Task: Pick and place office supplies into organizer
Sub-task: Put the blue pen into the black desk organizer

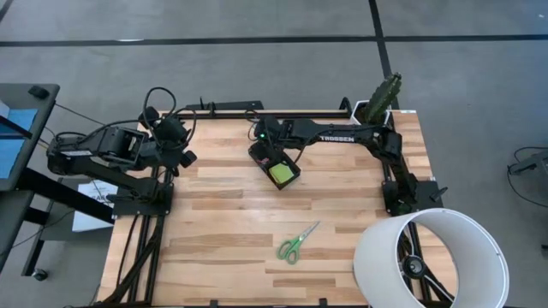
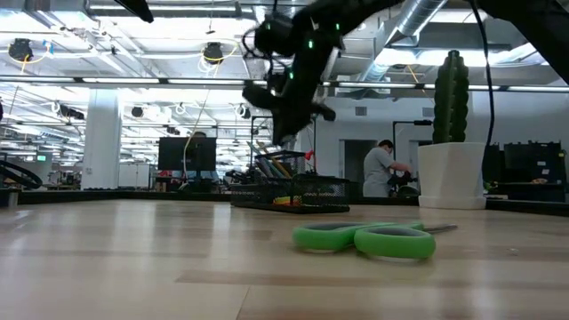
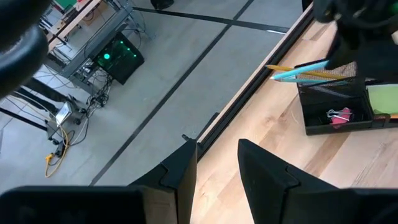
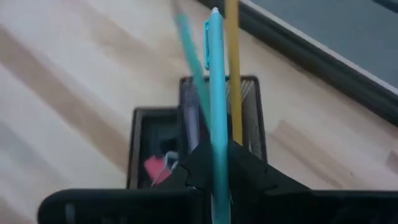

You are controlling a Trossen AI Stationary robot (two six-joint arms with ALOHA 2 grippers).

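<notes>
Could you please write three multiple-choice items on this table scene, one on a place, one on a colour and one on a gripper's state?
1. Where do the green-handled scissors lie?
A. In the organizer's tray
B. On the bare tabletop, apart from the organizer
C. Between the left gripper's fingers

2. What colour is the pen held by the right gripper?
A. Teal
B. Red
C. White

3. How is the left gripper?
A. Shut on the scissors
B. Shut on a pencil
C. Open and empty

Answers:
1 B: the high view shows them alone on the wood, nearer the front edge than the black organizer.
2 A: the right wrist view shows a teal pen clamped between the fingers, above the organizer's cup.
3 C: the left wrist view shows a clear gap between its fingers, with nothing in it.
</notes>
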